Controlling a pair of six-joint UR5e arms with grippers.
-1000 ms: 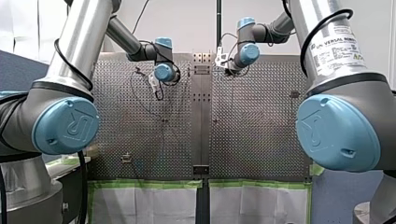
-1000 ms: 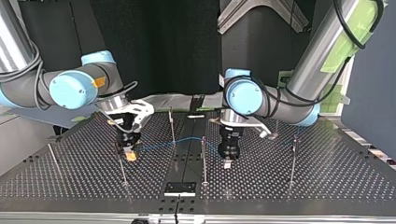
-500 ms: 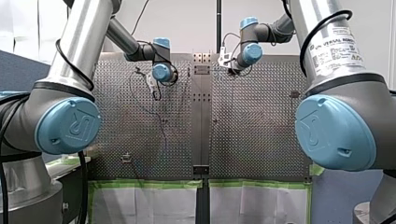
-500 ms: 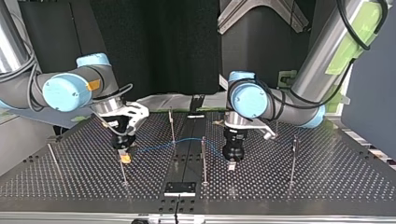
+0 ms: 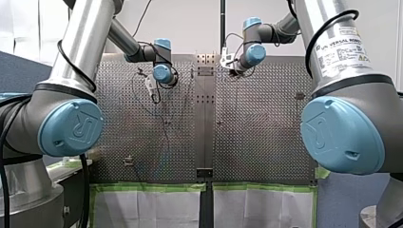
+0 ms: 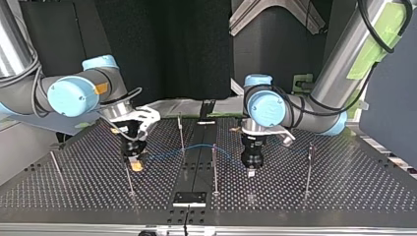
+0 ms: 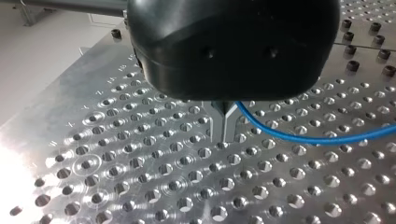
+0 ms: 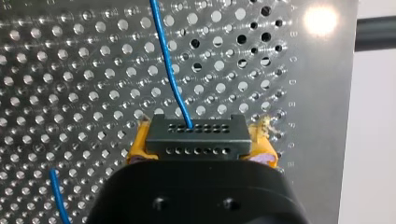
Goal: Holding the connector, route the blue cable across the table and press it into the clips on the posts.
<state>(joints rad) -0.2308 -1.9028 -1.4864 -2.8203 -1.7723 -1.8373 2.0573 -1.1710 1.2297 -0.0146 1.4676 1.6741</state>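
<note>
A thin blue cable (image 6: 195,147) spans the middle of the perforated table (image 6: 344,191), passing two thin posts (image 6: 214,164). At the top view's left, my right gripper (image 6: 135,165) hangs low beside another post (image 6: 129,179). In the right wrist view my right gripper (image 8: 196,145) is shut, its yellow pads (image 8: 140,145) on a black connector (image 8: 195,132), and the cable (image 8: 167,70) leaves the connector's face. At the top view's right is my left gripper (image 6: 251,171). Its metal fingers (image 7: 217,123) are shut on the cable (image 7: 303,138) just above the plate.
More thin posts stand at the top view's far right (image 6: 308,167) and far left (image 6: 55,167). A black bracket (image 6: 190,198) sits at that view's near edge, on the dark centre strip. Open perforated plate lies around both grippers.
My left gripper has slid toward the top view's right with the cable in it. My right gripper dipped toward the left and came back near the post, still holding the connector.
</note>
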